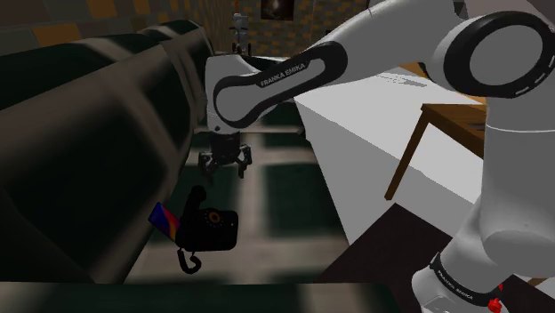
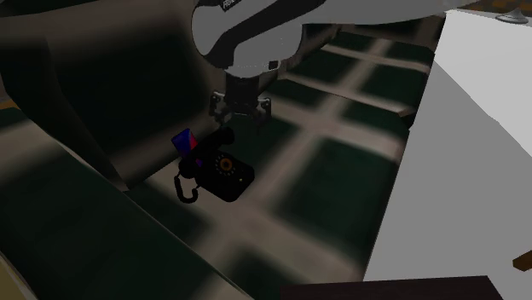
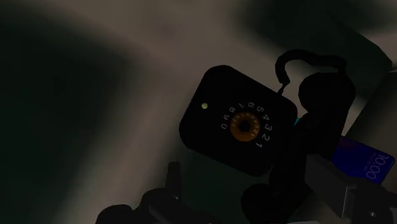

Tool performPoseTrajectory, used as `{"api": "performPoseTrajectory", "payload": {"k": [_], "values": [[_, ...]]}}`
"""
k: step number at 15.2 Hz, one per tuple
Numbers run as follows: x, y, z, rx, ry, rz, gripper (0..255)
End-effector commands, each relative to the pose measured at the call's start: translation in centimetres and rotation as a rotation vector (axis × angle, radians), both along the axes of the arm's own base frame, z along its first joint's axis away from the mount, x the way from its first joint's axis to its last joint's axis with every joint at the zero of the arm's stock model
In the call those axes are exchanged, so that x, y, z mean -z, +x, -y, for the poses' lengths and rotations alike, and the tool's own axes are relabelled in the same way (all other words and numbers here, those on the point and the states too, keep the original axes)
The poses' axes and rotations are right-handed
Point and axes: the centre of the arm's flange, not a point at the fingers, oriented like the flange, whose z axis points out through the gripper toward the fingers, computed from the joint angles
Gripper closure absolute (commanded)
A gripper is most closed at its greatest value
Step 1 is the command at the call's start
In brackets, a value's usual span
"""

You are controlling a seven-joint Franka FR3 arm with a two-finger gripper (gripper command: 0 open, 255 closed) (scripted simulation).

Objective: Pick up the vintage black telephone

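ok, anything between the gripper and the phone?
Nothing visible. The open gripper hangs above the black rotary telephone with only air between; a small blue-and-red smartphone lies beside it, off the path.

White arm [image 1: 374, 40] with black joint bands; white "FRANKA EMIKA" lettering on one band; dark claw [image 1: 225, 166]; red spot near base.

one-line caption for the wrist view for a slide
Black rotary telephone with an orange-centred dial, seen from above, a blue-screened smartphone beside its handset.
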Motion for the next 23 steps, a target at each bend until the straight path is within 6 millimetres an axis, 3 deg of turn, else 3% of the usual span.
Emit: {"api": "performPoseTrajectory", "payload": {"k": [1, 8, 16, 18, 19, 23], "values": [[1.0, 1.6, -1.6, 0.017, 0.011, -0.007, 0], [4.8, 7.4, -7.4, 0.072, 0.047, -0.031, 0], [8.9, 7.5, -7.5, 0.073, 0.048, -0.031, 0], [8.9, 7.5, -7.5, 0.073, 0.048, -0.031, 0], [8.8, 7.4, -7.4, 0.073, 0.048, -0.031, 255], [8.8, 7.4, -7.4, 0.073, 0.048, -0.031, 255]]}}
